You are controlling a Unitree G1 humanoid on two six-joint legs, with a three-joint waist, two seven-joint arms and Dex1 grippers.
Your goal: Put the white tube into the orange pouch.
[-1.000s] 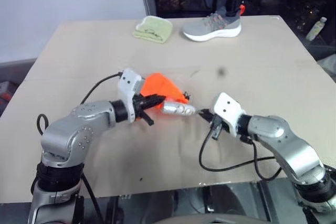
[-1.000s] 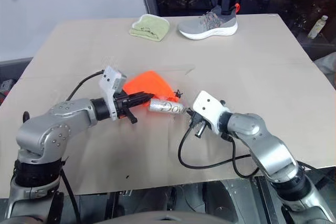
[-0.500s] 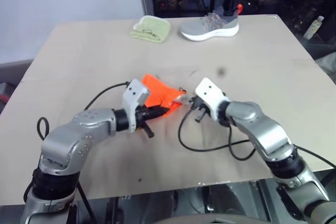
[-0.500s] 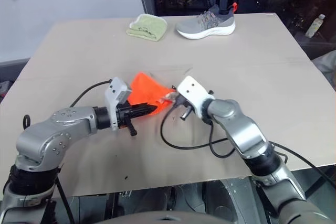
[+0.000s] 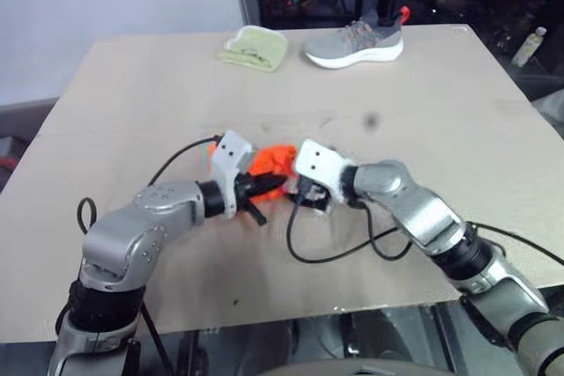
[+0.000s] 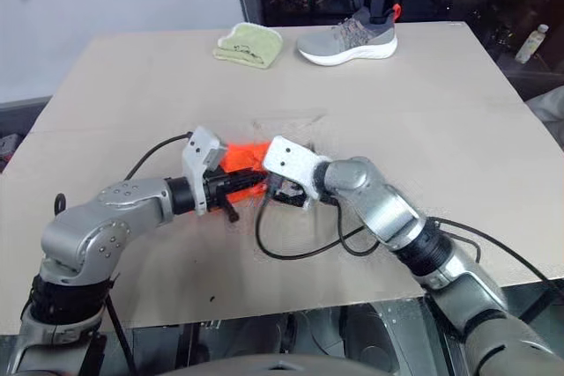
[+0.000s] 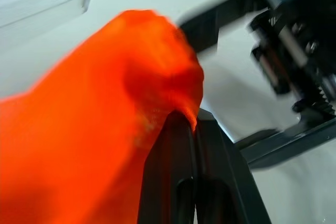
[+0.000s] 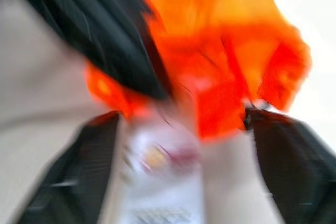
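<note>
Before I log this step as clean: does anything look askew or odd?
Nothing spilled or damaged. The orange pouch is bunched up, pinched in the shut left tool. The white tube lies between the right tool's spread fingers, its front end at the pouch. The shoe and green cloth sit undisturbed.

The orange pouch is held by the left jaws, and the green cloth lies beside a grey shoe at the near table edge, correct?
Not quite: the green cloth and grey shoe lie at the far edge, as the left eye view shows. The left jaws do hold the orange pouch.
</note>
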